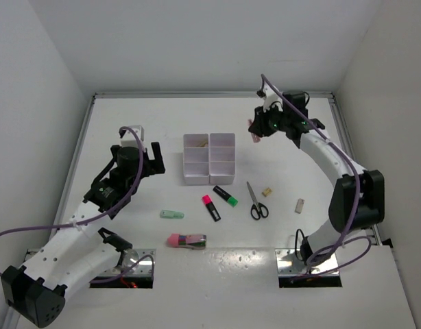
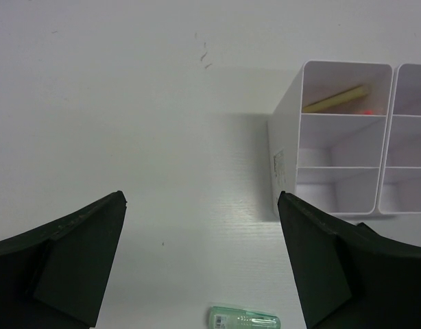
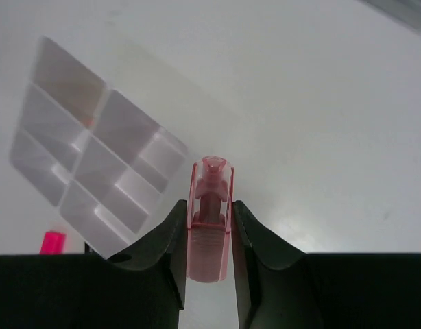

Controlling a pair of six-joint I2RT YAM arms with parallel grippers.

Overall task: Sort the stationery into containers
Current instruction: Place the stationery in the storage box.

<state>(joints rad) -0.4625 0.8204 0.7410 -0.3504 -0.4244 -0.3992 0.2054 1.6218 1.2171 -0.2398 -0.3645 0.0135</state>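
The white organizer tray (image 1: 209, 157) stands mid-table, with a yellow pen (image 2: 337, 99) in a far compartment. My right gripper (image 1: 256, 131) hangs right of the tray and above the table, shut on a pink translucent capped item (image 3: 210, 219). The tray also shows in the right wrist view (image 3: 94, 171), to the left. My left gripper (image 1: 145, 145) is open and empty, left of the tray (image 2: 341, 137). A mint capped item (image 2: 243, 319) lies below it. Two black highlighters, one pink-ended (image 1: 210, 207) and one green-ended (image 1: 225, 195), and black-handled scissors (image 1: 256, 202) lie in front of the tray.
Two beige bits (image 1: 266, 192) (image 1: 299, 205) lie right of the scissors. The mint item (image 1: 172, 214) and a pink-and-dark item (image 1: 186, 240) lie near the front left. White walls close in the table at the back and both sides.
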